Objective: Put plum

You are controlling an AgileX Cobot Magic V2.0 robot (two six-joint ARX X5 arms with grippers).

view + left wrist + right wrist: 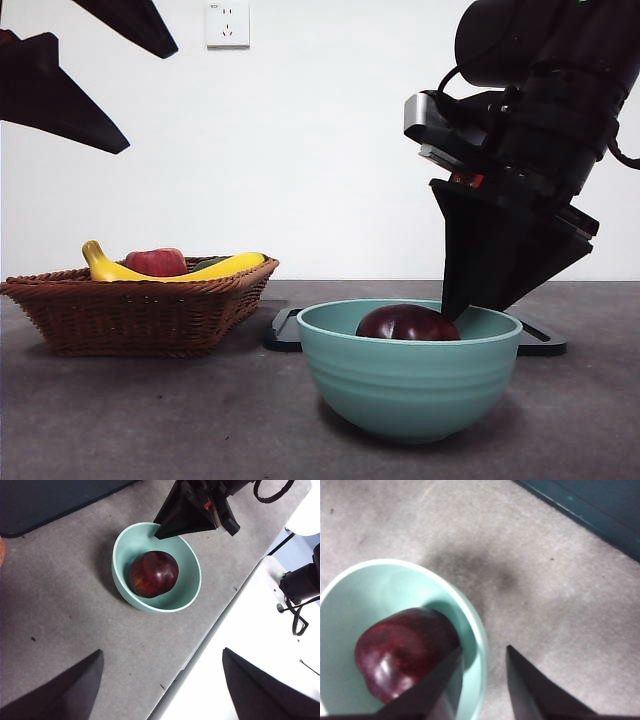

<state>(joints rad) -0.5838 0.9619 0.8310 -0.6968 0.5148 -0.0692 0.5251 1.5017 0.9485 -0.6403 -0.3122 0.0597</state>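
1. Grey table (120, 420), white wall behind.
2. Plum (408, 323) lying in teal bowl (400, 390), at 9 o'clock of right gripper (455, 312).
3. Hovering at bowl rim, jaws parted, gripping nothing.
4. Left gripper (160, 690) waiting, spread wide, farther off.
5. Right jaws closing on rim.

Black wedge-jawed pincer (470, 300), black cables

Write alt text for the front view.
A dark plum sits in a teal bowl, the right tool astride the bowl's rim beside it. To the side, a wicker basket holds a banana and a red fruit.
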